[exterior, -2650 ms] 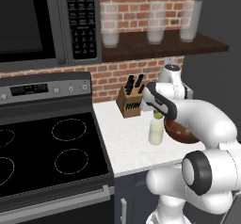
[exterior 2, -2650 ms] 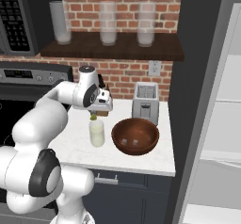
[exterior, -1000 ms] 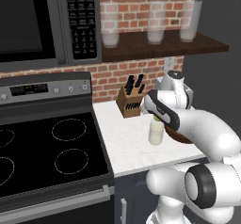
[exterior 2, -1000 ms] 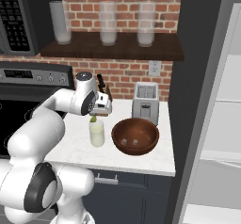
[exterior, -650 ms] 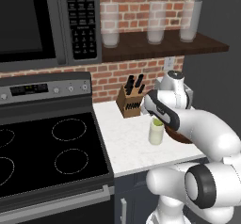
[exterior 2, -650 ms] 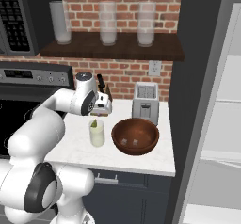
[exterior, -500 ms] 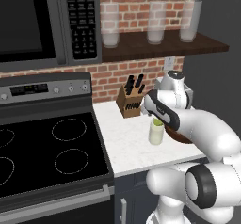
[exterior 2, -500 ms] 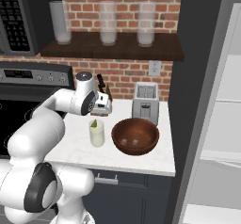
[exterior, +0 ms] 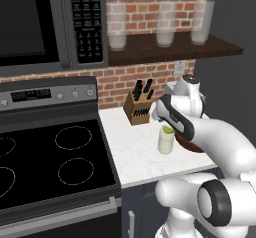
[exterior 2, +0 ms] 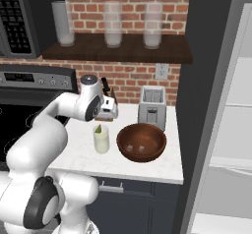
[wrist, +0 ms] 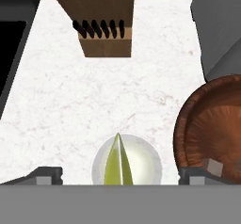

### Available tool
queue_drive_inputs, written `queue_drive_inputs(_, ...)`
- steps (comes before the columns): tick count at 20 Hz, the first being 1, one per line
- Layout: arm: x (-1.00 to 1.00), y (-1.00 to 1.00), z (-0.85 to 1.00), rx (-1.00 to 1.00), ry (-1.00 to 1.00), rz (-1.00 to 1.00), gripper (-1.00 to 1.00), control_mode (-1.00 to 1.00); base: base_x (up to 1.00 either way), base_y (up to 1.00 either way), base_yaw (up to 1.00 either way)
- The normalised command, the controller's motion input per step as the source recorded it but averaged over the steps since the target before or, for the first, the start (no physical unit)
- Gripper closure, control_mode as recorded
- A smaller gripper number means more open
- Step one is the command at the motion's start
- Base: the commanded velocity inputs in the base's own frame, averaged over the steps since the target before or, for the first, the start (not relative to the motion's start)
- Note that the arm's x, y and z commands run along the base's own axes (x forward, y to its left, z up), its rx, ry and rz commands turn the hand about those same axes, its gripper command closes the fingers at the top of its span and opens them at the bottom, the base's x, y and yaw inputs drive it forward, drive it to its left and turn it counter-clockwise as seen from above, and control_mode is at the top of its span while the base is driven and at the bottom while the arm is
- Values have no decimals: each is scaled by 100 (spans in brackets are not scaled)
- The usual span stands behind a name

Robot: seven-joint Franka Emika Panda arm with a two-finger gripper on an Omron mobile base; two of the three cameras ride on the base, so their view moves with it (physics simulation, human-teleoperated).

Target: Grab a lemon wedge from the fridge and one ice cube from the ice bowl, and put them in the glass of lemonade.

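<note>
A: Wedge (wrist: 117, 162) sits in the glass (wrist: 127, 164), point up, poking over the rim. Check your hand view.

B: Gripper?

A: Your gripper (wrist: 120, 175) hangs right above the glass, fingers (wrist: 47, 175) spread wide on either side of it, holding nothing. In the right base view it (exterior 2: 104, 116) is just over the glass (exterior 2: 101, 138).

B: Bowl?

A: Bowl (exterior 2: 141, 142) is on the counter (exterior 2: 74, 152) just beside the glass, apart from it. You can see two small cubes (exterior 2: 135, 148) in it, I think; they're tiny. Toaster (exterior 2: 151, 107) is behind the bowl.

B: Left base view?

A: Glass (exterior: 166, 139) is near the knife block (exterior: 138, 107), and your arm hides most of the bowl. Stove (exterior: 45, 157) is to the left.
</note>
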Motion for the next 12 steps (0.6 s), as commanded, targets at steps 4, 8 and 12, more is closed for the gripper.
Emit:
queue_drive_inputs(4,-7,-13,31,8,-15,0,-100,-100,0,0,0)
queue_drive_inputs(8,0,-26,29,8,-9,0,-100,-100,0,0,0)
queue_drive_inputs(12,0,-52,10,6,-1,0,-100,-100,0,0,0)
